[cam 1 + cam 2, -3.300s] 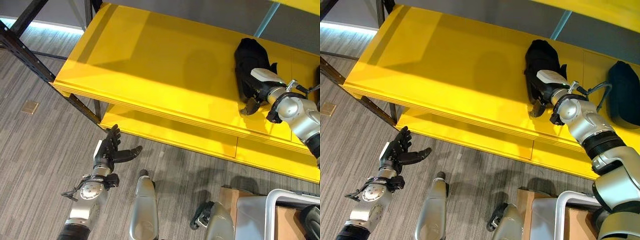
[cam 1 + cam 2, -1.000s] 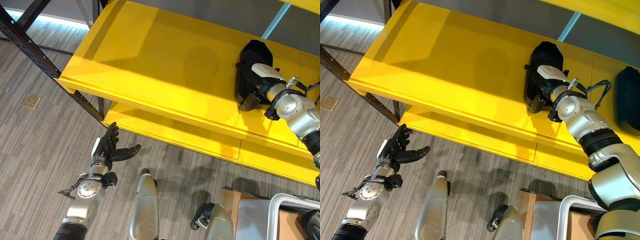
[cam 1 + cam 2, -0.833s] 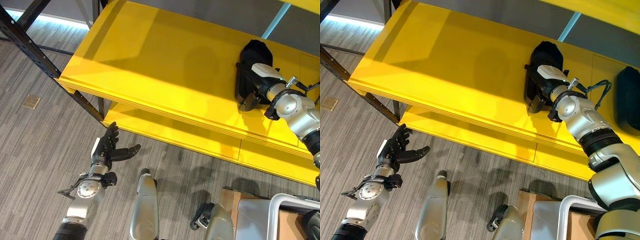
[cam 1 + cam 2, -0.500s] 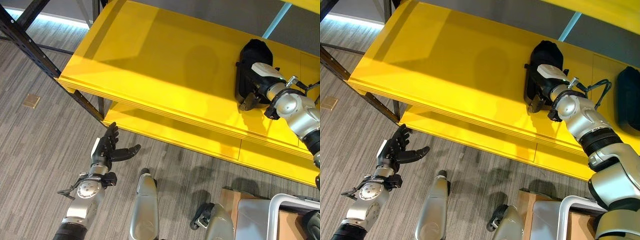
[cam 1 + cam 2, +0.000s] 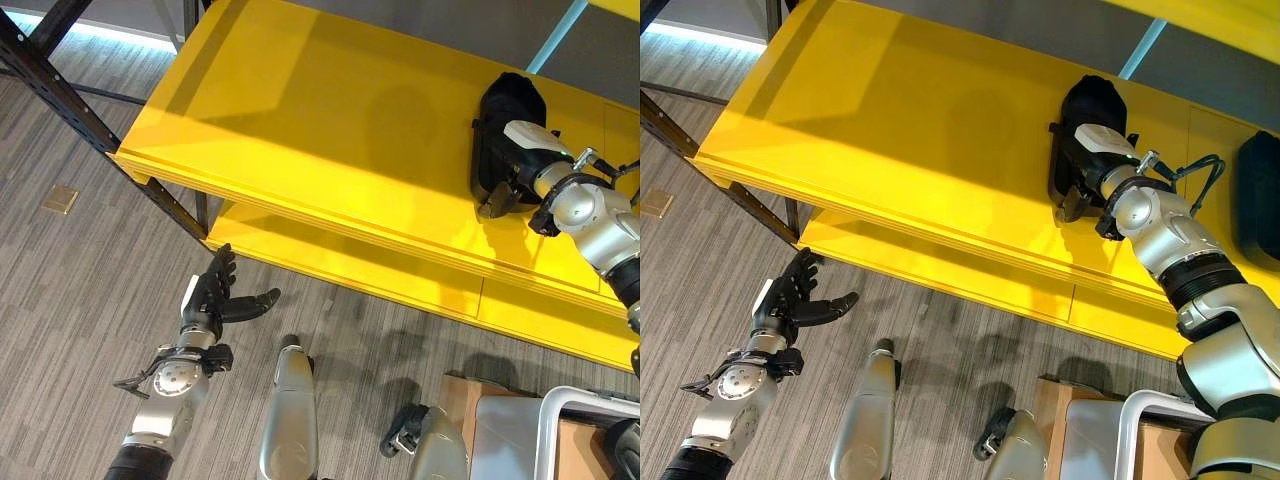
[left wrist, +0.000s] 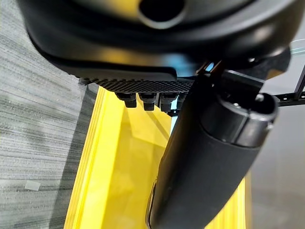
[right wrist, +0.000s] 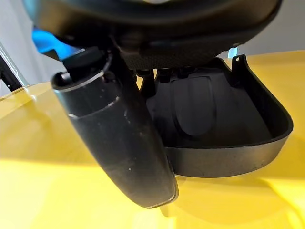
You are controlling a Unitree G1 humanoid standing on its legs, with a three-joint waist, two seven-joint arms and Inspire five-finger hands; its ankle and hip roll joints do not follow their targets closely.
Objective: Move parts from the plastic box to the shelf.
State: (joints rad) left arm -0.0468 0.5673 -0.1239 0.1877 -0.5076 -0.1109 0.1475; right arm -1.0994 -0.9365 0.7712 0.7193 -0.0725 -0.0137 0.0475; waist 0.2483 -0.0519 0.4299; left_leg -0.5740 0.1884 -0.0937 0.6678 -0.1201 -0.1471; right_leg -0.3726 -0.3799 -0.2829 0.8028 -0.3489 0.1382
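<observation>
The right hand lies over a black part on the yellow shelf. In the right wrist view the part rests flat on the board as a shallow, open moulded shell. The fingers reach into it and their tips are hidden, so whether they grip it cannot be told; the thumb stands outside the near wall.

Judged step: placing, at the point of release. The next move calls for lifting the hand straight out of the shell without dragging it.

A second dark part lies on the same board, well apart on the hand's outer side. Toward the left there is broad bare shelf. The shelf's front edge runs close below the thumb, so a backward pull could bring the part toward the lip.

The left hand hangs low over the floor, fingers spread and empty, in front of the lower board.
</observation>
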